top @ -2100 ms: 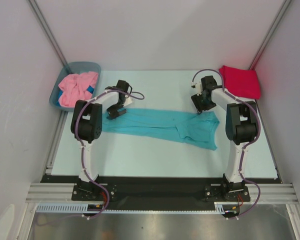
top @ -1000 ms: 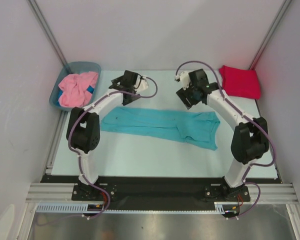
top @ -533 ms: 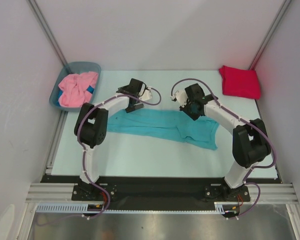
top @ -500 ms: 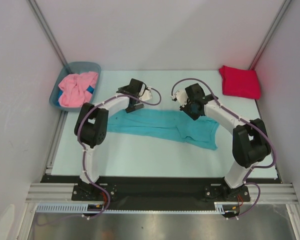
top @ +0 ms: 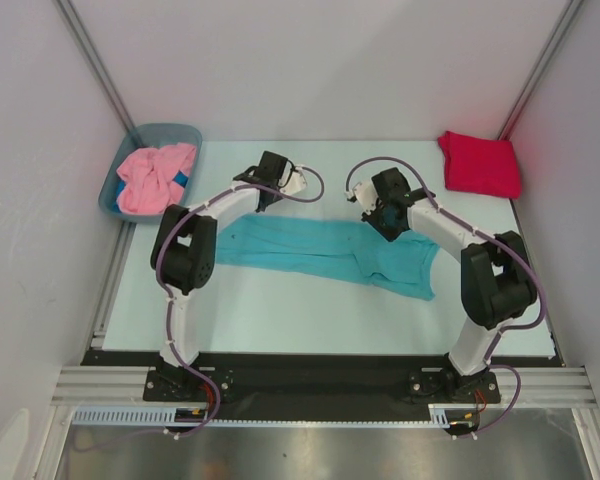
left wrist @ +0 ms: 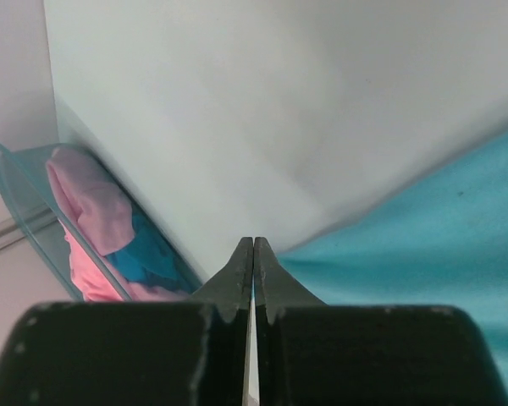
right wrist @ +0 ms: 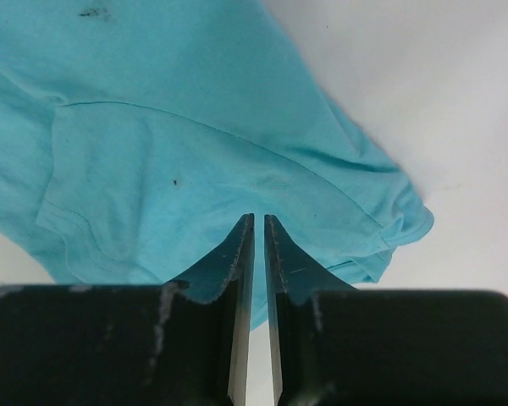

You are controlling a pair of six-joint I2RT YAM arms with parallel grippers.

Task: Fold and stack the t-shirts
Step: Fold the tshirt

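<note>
turquoise shirt (top: 320, 246) is lying across the middle of the table (top: 280, 300). right gripper (right wrist: 257, 218) is hovering over it, holding nothing. left gripper (left wrist: 253, 243) is sitting shut at the hem, possibly gripping nothing, so lifting risks skewing the fold.

From above, the wrists (top: 272, 178) cover both sets of jaws, so you cannot see the tips meet the turquoise t-shirt (top: 315, 244). At the left jaws the cloth edge is blurred; whether any is pinched is unclear. Left of them the view's edge cuts off the tub (left wrist: 21, 182), where the pink t-shirt (left wrist: 80, 194) hides most of a blue cloth (left wrist: 148, 254).
</note>
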